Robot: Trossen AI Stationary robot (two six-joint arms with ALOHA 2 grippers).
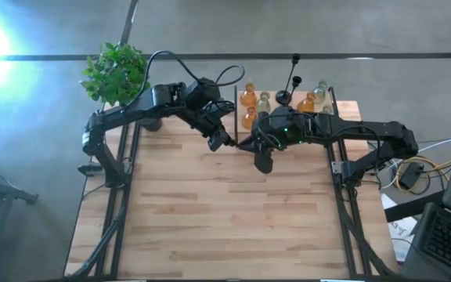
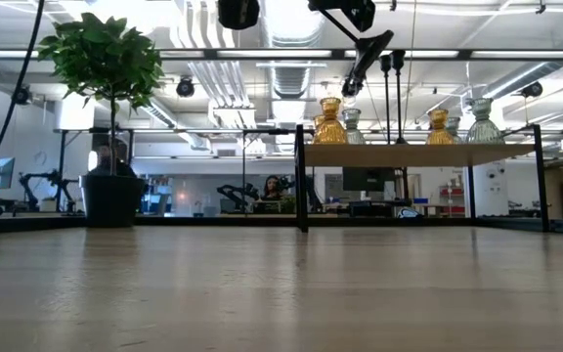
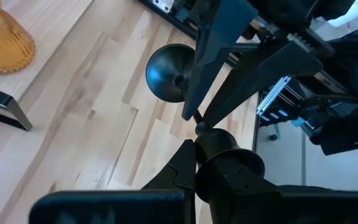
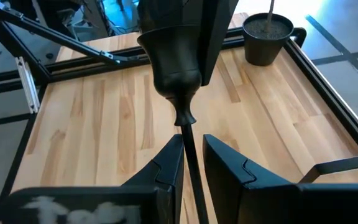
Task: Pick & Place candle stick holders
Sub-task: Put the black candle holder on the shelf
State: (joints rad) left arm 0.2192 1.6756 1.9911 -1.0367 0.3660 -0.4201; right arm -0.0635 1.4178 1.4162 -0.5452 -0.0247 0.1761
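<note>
**Two grippers on one black candle stick holder above the table**

Two arms meet over the far middle of the wooden table [image 1: 210,211], and between them hangs a black candle stick holder [image 3: 194,106], lifted clear of the boards. The left gripper [image 1: 227,143] has its fingers closed tight on the holder's cup end, as the left wrist view shows. The right gripper [image 4: 191,165] straddles the thin stem, its two fingers nearly closed, close on either side of the stem; whether they actually press it I cannot tell. The holder's round base [image 3: 166,71] points away from the left wrist camera, beyond the right gripper's fingers.

Behind the arms, a raised wooden shelf [image 2: 418,154] carries the other holders: amber glass ones [image 2: 329,122] and pale clear ones [image 2: 484,121], all upright, with two more black holders [image 1: 285,97] standing among them. A potted green plant [image 1: 116,72] stands at the table's far left corner, well apart from the shelf.
</note>
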